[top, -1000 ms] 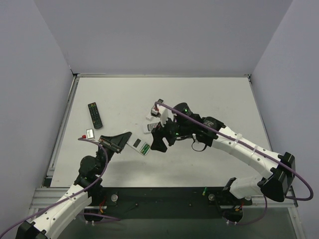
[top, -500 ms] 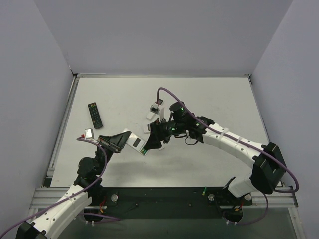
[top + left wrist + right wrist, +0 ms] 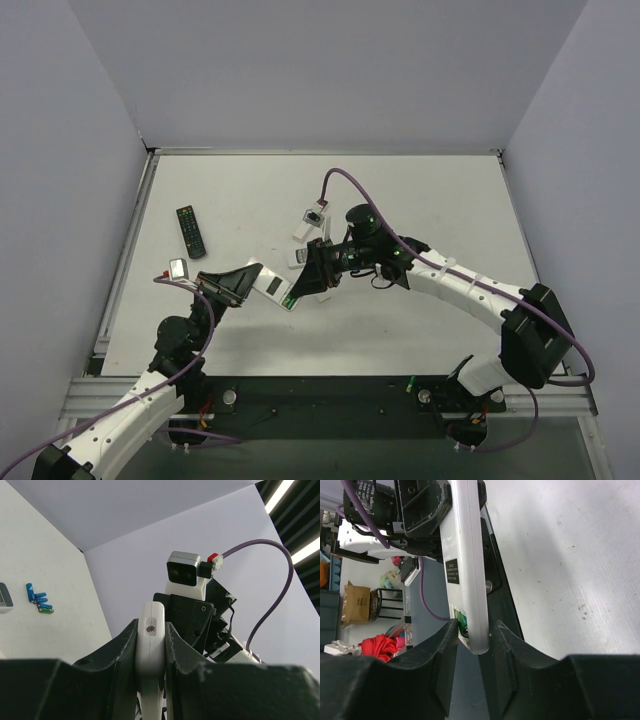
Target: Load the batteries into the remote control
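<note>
The left gripper (image 3: 151, 632) and right gripper (image 3: 475, 630) both clench the short white-backed remote control (image 3: 273, 287) above the white table (image 3: 430, 200). Tiny blue and green batteries (image 3: 39, 601) lie beside a grey-screened white remote (image 3: 4, 596), cropped by the frame; a long black remote (image 3: 191, 231) lies far left.

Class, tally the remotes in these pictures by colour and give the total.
Black: 1, the long black remote
White: 2, the held remote and the grey-screen remote
Total: 3
</note>
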### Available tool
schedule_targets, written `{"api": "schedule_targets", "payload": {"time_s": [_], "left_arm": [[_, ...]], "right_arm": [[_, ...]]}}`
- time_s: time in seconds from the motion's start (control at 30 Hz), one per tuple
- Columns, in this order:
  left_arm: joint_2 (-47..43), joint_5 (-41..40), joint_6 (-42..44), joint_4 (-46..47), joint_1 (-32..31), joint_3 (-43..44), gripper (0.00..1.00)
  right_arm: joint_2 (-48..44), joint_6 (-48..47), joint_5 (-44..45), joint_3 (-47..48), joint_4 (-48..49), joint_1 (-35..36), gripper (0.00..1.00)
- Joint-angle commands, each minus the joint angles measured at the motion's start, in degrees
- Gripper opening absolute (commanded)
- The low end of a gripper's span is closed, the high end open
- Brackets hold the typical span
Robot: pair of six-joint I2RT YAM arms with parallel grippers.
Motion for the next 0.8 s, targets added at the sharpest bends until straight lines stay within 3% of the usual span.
{"api": "schedule_targets", "payload": {"time_s": [0.0,0.4,0.77], "left_arm": [[-0.09,0.58,-0.73,6.47,-0.26,-8.49,0.0],[3.95,1.28,0.59,11.65,-0.35,-7.35,0.0],[6.77,1.28,1.56,15.7,-0.61,-6.64,0.0]], "right_arm": [[1.07,1.38,-1.88,-0.69,4.52,-0.59,0.25],[4.93,5.77,-3.29,-0.96,7.69,0.55,0.06],[5.46,7.0,1.8,-1.13,8.66,1.87,0.0]]}}
